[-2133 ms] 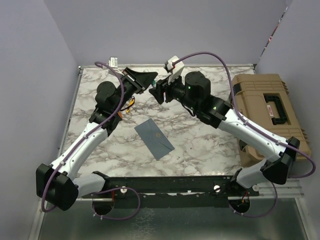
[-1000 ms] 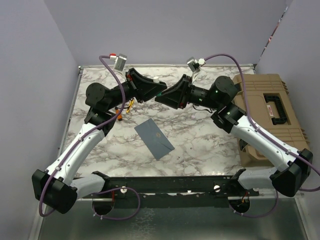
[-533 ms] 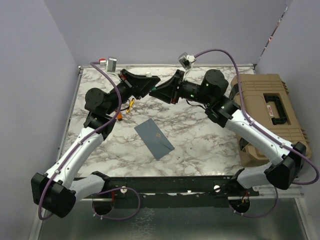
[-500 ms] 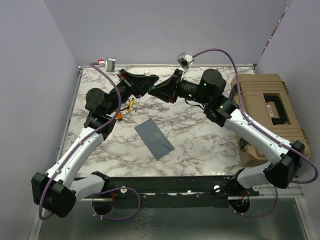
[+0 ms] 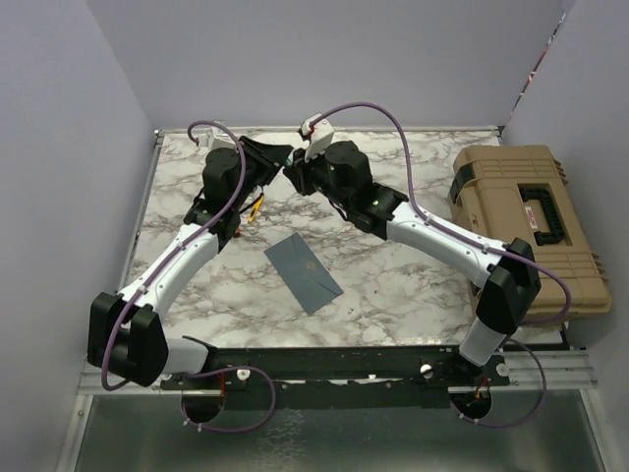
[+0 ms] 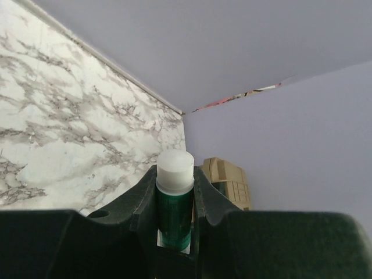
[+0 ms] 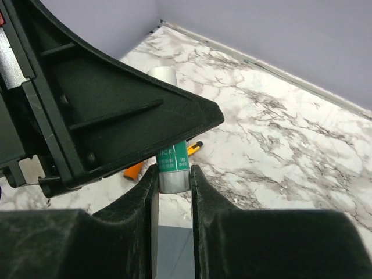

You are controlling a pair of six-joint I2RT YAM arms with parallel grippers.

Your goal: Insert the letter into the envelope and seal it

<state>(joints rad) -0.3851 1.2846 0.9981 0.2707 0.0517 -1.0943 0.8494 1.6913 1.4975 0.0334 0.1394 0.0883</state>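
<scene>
The slate grey-blue envelope [image 5: 303, 272] lies flat on the marble table, flap closed, with a small pale mark on it; its edge also shows under my right gripper [image 7: 174, 256]. The letter is out of view. A green glue stick [image 6: 174, 209] with a white end is held above the back of the table. My left gripper [image 6: 174, 177] is shut on its green body. My right gripper [image 7: 172, 177] meets it tip to tip and is shut on the stick's grey end [image 7: 172, 181]. From above, the left gripper [image 5: 282, 164] and right gripper [image 5: 296, 175] touch noses behind the envelope.
A tan hard case [image 5: 531, 221] stands at the table's right edge. An orange and yellow utility knife [image 5: 254, 208] lies under the left arm, also seen in the right wrist view [image 7: 195, 148]. Purple walls close in the back and sides.
Both grippers have shifted left while staying nose to nose. The right wrist has turned and its jaws have closed on the grey end of the glue stick. The envelope has not moved.
</scene>
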